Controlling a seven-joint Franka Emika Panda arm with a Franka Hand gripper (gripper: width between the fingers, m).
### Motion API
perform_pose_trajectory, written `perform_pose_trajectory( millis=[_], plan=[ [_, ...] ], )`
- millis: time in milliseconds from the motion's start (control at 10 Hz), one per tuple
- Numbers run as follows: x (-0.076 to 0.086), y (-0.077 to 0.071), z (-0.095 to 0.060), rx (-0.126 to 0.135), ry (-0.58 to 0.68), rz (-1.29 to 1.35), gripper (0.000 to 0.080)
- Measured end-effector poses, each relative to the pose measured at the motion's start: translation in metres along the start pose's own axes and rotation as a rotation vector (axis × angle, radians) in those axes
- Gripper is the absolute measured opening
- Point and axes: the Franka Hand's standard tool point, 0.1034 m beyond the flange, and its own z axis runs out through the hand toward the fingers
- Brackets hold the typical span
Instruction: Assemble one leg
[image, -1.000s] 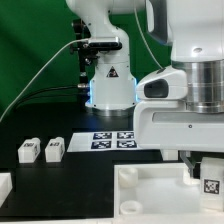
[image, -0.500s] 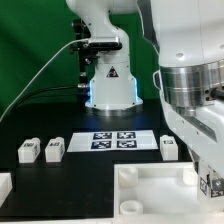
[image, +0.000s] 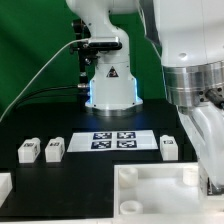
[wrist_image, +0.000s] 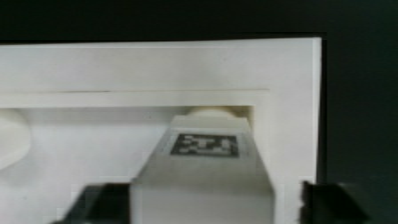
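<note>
My gripper (wrist_image: 210, 205) is opening around a leg (wrist_image: 206, 150), a chunky white post with a black-and-white tag. The leg stands on the large white square part (wrist_image: 107, 85), with the leg's far end at a round corner socket (wrist_image: 217, 112). In the exterior view the gripper (image: 211, 186) is at the lower right edge, over the right side of the square part (image: 150, 190); that leg is mostly hidden there. Three more legs stand on the black table: two at the left (image: 28, 150) (image: 54, 148) and one at the right (image: 169, 146).
The marker board (image: 115, 140) lies flat at the table's middle, in front of the arm's base (image: 110, 85). A white piece (image: 4, 185) shows at the exterior view's left edge. Green cloth hangs behind.
The arm has turned and shifted toward the exterior view's right, uncovering the leg beside the marker board. The leg at the gripper is still on the square part's right corner.
</note>
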Motion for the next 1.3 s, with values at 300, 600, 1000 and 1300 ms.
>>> perform_pose_trajectory(
  millis=[300, 600, 1000, 1300],
  plan=[
    [-0.011, 0.003, 0.002, -0.008, 0.003, -0.318, 0.0638],
    [-0.011, 0.003, 0.002, -0.01, 0.005, -0.643, 0.0647],
    [-0.006, -0.005, -0.001, -0.046, 0.047, -1.273, 0.0649],
    [0.0, -0.008, -0.002, -0.053, 0.051, -1.6, 0.0649]
  ],
)
